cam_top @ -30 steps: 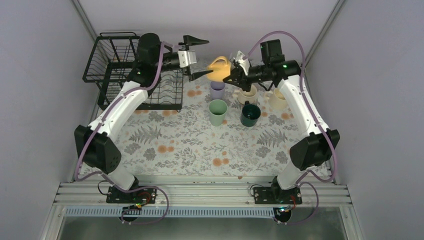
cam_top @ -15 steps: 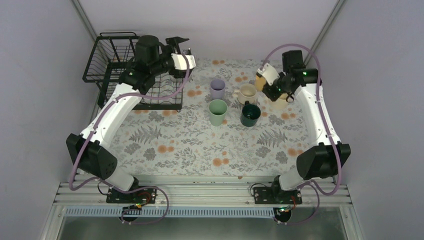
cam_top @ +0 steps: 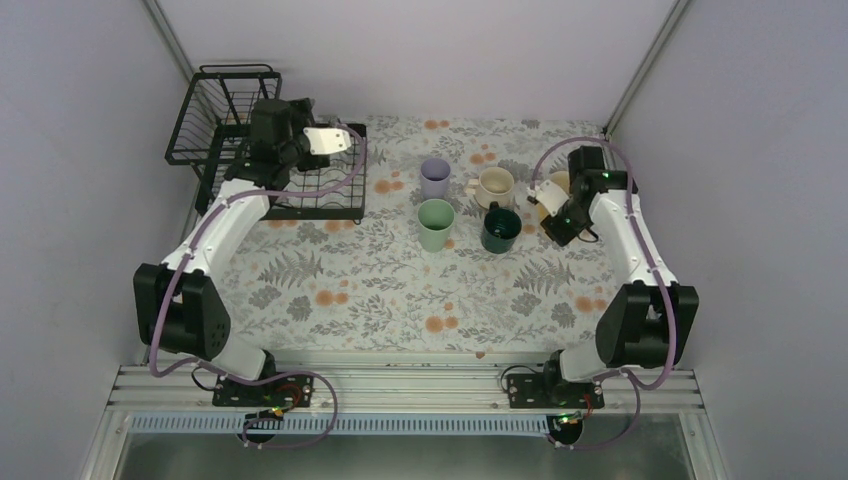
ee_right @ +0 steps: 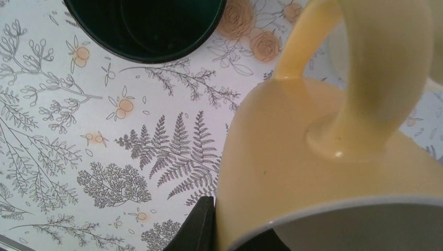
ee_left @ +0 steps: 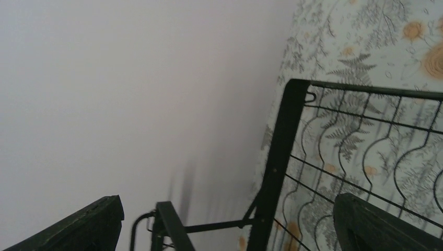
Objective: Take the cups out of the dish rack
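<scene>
Just right of the dark teal mug (cam_top: 500, 228), we are gripping the yellow mug (ee_right: 313, 172) in our right claw (cam_top: 555, 218); our left claw (ee_left: 235, 230) is gaping empty over the dish rack (ee_left: 282, 157).

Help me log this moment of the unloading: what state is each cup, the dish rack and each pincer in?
dish rack, no cups visible in it
left pincer, open above the dish rack
right pincer, shut on the yellow mug
yellow mug, held at its rim, mouth up
lavender tumbler, upright on the table
mint tumbler, upright on the table
cream mug, upright on the table
dark teal mug, upright, empty
</scene>
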You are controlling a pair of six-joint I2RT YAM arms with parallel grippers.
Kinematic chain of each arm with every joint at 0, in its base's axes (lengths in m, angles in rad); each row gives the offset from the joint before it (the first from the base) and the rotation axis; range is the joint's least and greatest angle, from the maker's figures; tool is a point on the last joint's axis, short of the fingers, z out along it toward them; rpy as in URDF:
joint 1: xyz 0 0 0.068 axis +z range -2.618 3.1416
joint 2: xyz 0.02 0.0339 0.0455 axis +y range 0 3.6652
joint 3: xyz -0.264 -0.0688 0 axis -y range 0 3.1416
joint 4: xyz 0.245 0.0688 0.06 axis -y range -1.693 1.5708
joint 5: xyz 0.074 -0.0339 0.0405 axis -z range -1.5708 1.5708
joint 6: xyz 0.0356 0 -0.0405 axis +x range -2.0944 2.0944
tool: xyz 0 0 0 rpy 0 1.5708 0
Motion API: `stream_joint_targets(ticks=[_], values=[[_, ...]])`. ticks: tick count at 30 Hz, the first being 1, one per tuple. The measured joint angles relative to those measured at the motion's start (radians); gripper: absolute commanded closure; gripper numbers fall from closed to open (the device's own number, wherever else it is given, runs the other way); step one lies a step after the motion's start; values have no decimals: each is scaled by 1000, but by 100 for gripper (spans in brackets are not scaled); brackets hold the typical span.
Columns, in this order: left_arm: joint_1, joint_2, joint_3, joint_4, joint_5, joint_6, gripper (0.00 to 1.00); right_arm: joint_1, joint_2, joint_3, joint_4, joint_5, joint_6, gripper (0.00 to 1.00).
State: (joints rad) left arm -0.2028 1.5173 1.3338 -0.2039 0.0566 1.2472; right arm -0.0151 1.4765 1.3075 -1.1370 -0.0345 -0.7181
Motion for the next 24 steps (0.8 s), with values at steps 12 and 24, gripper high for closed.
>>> stream_joint_targets(ticks=[12,24], values=[[29,0,-123,84,1,2,0,-55,94,-106,91,57,-26,96],[31,0,-145,116,16,-46,0,-72,165,-104,124,63,-41,91]])
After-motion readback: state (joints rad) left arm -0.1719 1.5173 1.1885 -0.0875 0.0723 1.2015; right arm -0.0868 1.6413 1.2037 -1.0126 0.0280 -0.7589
